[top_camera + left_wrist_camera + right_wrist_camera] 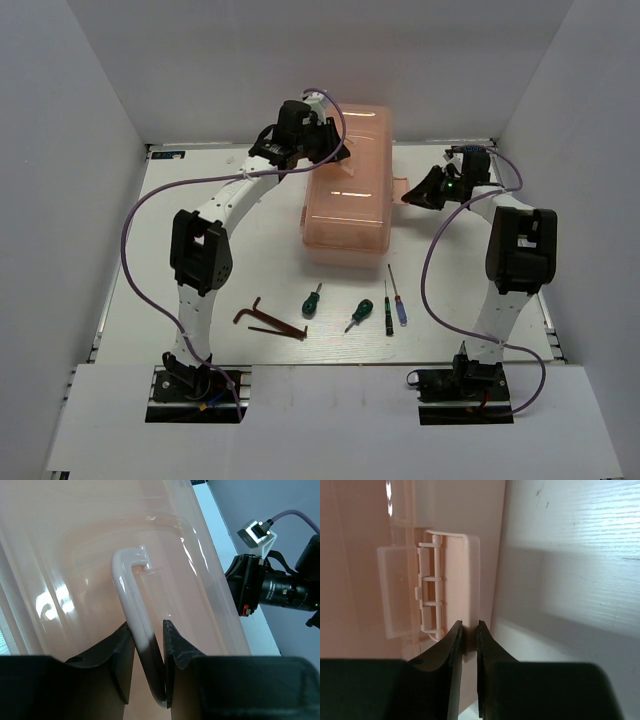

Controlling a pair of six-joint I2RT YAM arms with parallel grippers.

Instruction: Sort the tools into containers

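One toolbox handle (129, 587) between left hand (147, 626) fingers (120, 655).

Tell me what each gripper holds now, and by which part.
The left gripper grips the toolbox by its white lid handle. The right gripper pinches the edge of its side latch.

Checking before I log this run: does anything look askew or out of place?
Only the toolbox latch: it sticks out sideways, unclipped, with the right claw pinching its edge. The left claw grips the handle.
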